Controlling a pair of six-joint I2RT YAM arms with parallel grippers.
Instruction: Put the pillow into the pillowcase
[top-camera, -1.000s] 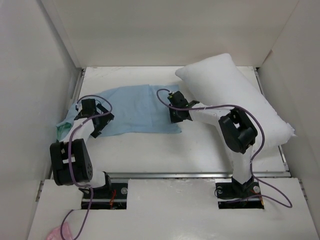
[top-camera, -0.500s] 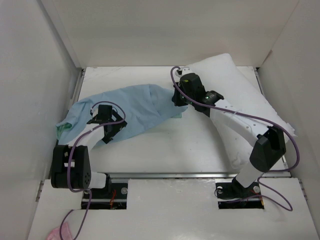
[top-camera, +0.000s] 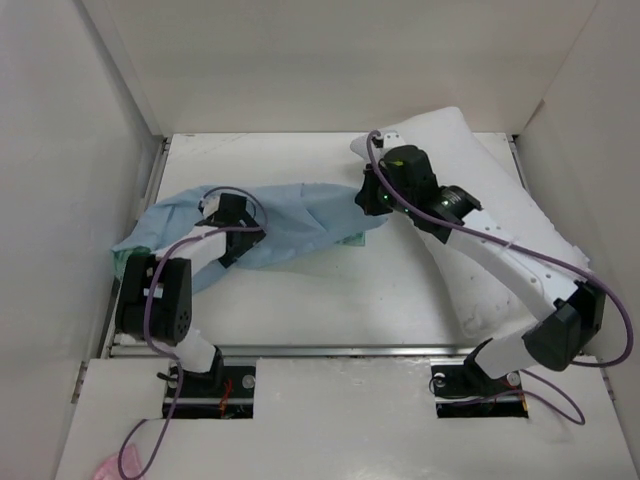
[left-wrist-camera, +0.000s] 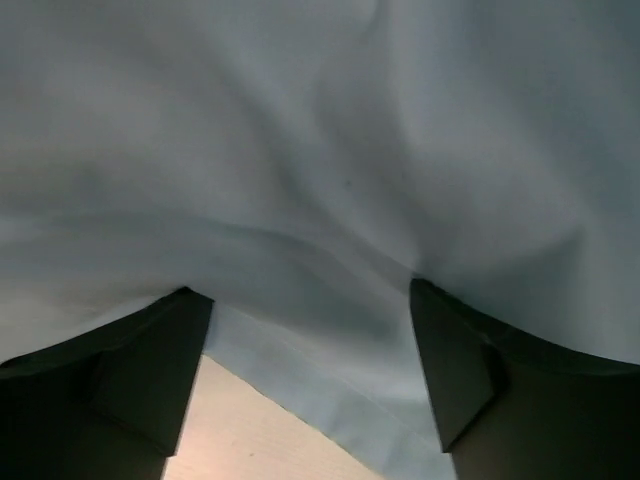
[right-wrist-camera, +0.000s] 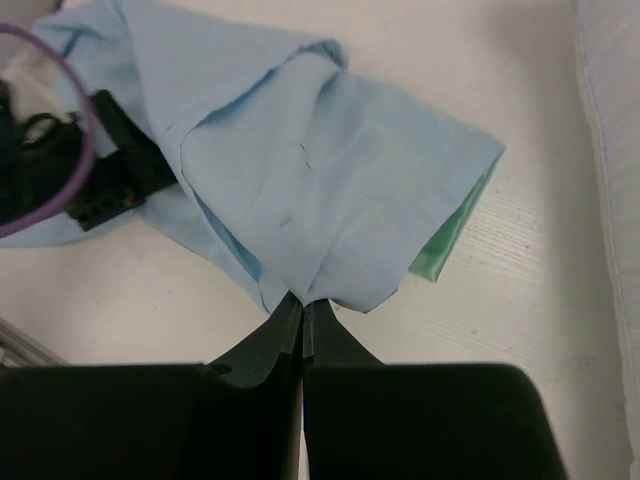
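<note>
The light blue pillowcase (top-camera: 300, 215) lies bunched across the left half of the table. Its teal-green face (right-wrist-camera: 450, 235) peeks out at the right corner. My right gripper (top-camera: 368, 205) is shut on its near right edge (right-wrist-camera: 302, 298) and holds that end raised. My left gripper (top-camera: 240, 245) sits at the cloth's near edge. Its fingers (left-wrist-camera: 150, 370) stand wide apart with the pillowcase (left-wrist-camera: 320, 200) beneath their tips and its hem running between them. The plump white pillow (top-camera: 490, 190) lies diagonally at the right, behind the right arm, and its side shows in the right wrist view (right-wrist-camera: 610, 150).
White walls close in the table (top-camera: 330, 290) on the left, back and right. A metal rail (top-camera: 340, 350) runs along the near edge. Purple cables loop off both arms. A small pink scrap (top-camera: 108, 468) lies on the front ledge at the lower left.
The right gripper shut on the pillowcase's right end, then lifted it almost straight up, bunching the cloth. The left gripper slid right along the near edge and its jaws narrowed slightly.
</note>
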